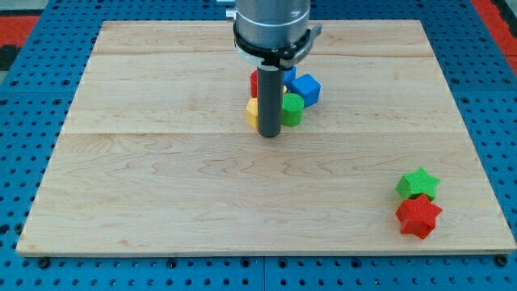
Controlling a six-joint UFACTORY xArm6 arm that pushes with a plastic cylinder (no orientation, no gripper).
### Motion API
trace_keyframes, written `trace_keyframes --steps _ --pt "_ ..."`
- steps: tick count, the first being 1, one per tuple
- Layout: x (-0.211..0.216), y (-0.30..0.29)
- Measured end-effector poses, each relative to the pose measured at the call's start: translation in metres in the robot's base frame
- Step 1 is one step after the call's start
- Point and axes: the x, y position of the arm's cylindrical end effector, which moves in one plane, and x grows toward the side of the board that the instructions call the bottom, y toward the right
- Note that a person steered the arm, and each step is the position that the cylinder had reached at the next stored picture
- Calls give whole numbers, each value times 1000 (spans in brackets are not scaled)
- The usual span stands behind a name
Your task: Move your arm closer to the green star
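Note:
The green star [418, 184] lies near the view's bottom right corner of the wooden board, touching a red star [418, 217] just below it. My tip [270, 134] rests on the board near the middle top, far to the left of and above the green star. It stands right in front of a cluster of blocks: a green cylinder [292, 108], a blue cube [306, 88], a yellow block [252, 111] and a red block [254, 82], partly hidden by the rod.
The wooden board [161, 186] sits on a blue pegboard surface [24, 121]. The arm's grey wrist [273, 20] hangs over the board's top edge.

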Motion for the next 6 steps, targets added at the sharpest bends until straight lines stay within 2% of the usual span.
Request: trace_keyframes --steps 1,3,4,5,6 --pt "14 11" --pt "12 173" --pt "42 248" --pt "111 278" --pt "145 262"
